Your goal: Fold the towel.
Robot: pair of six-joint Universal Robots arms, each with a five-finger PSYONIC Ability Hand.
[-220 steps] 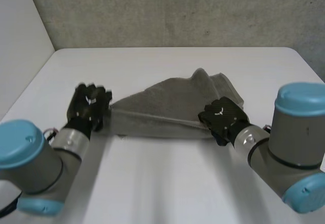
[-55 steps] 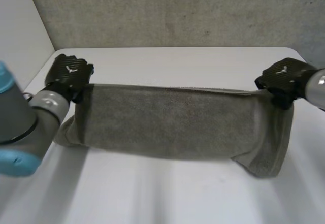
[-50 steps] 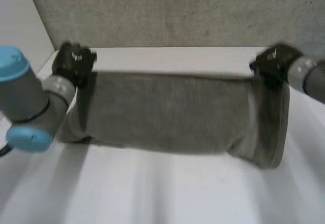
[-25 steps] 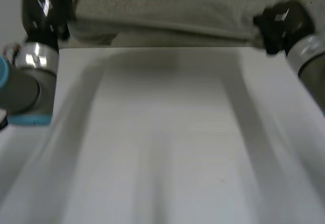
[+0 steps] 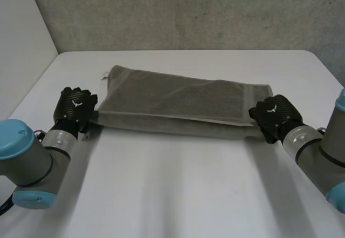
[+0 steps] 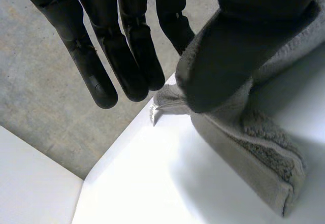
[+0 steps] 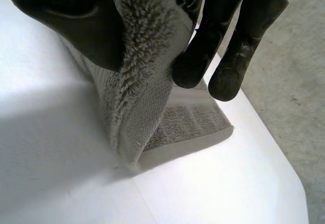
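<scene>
The towel [image 5: 183, 103] lies across the middle of the white table [image 5: 178, 195], doubled over lengthwise into a long band (a strip of the lower layer shows along the near edge). The left hand [image 5: 75, 108] pinches the near left corner between its thumb and straight fingers [image 6: 127, 66]. The right hand [image 5: 274, 116] pinches the near right corner the same way, and the cloth rises slightly off the table there.

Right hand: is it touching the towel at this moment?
Touching. The right wrist view shows the right hand pinching an edge of the towel between its thumb and fingers.
</scene>
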